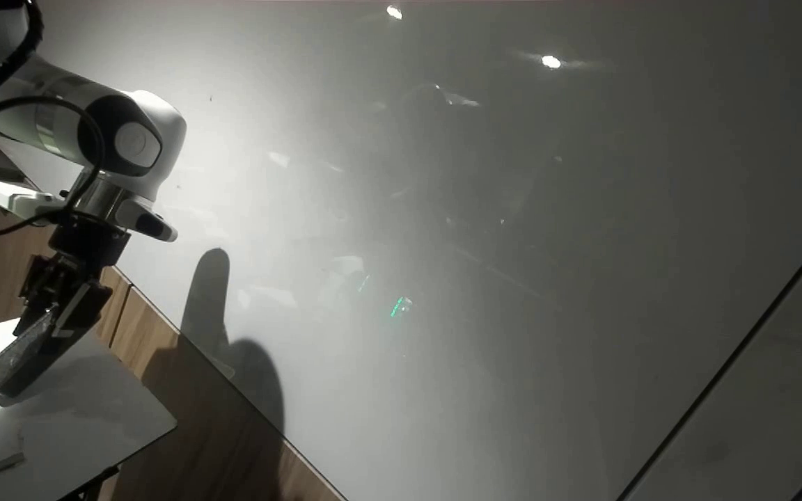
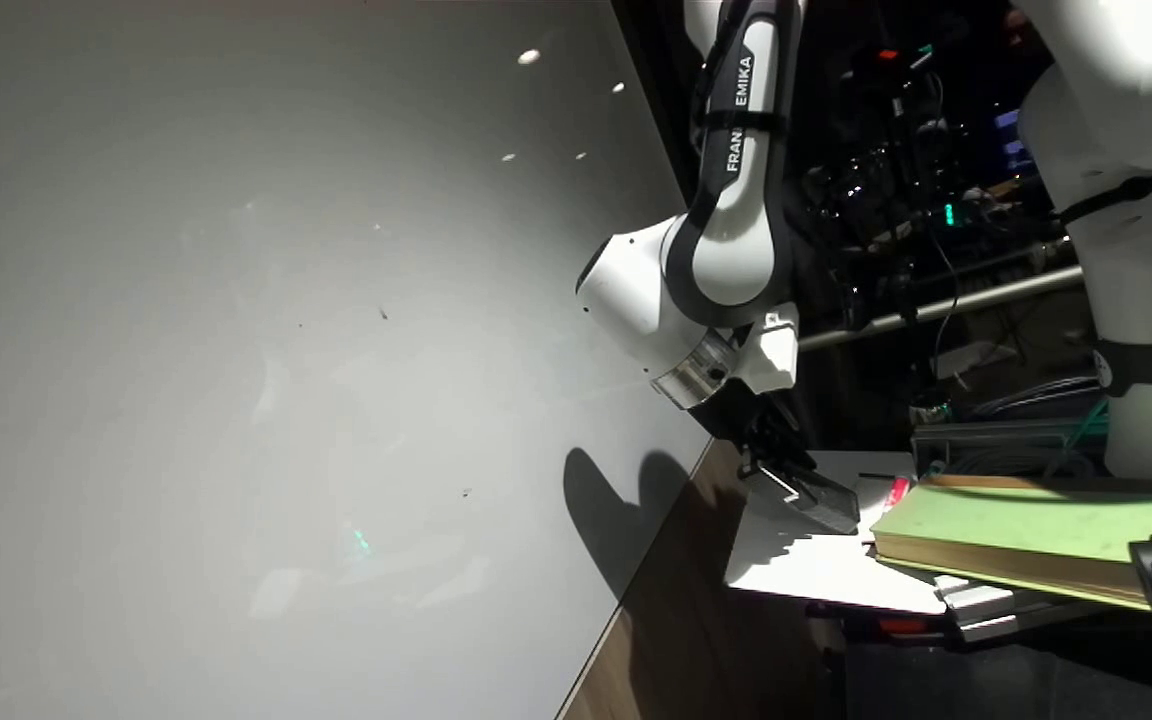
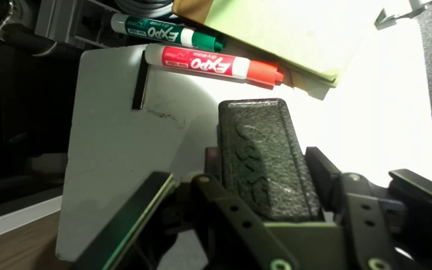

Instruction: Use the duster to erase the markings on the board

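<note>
The board (image 1: 457, 236) spreads wide and glossy across both exterior views; none of the written markings can be made out on it, so the wiping looks done, and the step in hand, I judge, is a careful putting-down; the arm (image 2: 736, 240) bends down beside it towards the small white table (image 3: 107, 157); a green book (image 2: 1026, 520) pokes its corner over the same table. The gripper (image 3: 264, 160) is loosening on the duster (image 3: 264, 150), a finger along each long side; the duster slants over the table, free end lowest (whether that end touches the table I cannot tell).

To do this well, lower until the free end just meets the table, then ease the wrist round so the whole face lies flat; only then finish spreading the fingers evenly, and back out along their own line so neither drags it askew; the red marker (image 3: 214, 64) lies just past the free end in the wrist view, with the green marker (image 3: 163, 33) beside it; a forward slide could set the red one rolling, so come down rather than push. Last, a few dark specks (image 2: 383, 314) sit on the board; if they count as leftovers, one more light, flat pass should come before letting go.
</note>
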Robot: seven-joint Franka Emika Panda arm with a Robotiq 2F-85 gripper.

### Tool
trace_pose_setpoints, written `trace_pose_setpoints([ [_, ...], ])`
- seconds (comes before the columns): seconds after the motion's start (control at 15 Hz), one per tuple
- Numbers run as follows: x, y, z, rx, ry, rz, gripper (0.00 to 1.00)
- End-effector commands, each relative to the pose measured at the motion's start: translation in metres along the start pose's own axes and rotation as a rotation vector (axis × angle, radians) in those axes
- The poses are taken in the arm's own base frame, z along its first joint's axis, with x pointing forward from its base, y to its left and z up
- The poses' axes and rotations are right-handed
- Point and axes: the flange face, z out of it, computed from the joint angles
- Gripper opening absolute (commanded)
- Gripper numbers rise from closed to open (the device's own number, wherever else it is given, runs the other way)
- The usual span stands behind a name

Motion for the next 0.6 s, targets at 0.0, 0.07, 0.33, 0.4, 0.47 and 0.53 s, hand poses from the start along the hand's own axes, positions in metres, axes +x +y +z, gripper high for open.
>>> trace_pose_setpoints([
  [0.0,0.01,0.002,0.003,0.0,0.009,0.001,0.91],
  [0.07,0.012,0.002,0.004,0.0,0.006,0.002,0.98],
  [0.33,0.014,0.003,0.005,0.003,0.001,0.003,1.0],
  [0.4,0.013,0.003,0.001,0.009,0.009,0.004,1.0],
  [0.47,0.012,0.003,-0.005,0.016,0.021,0.005,1.0],
  [0.53,0.008,0.002,-0.014,0.025,0.045,0.006,1.0],
])
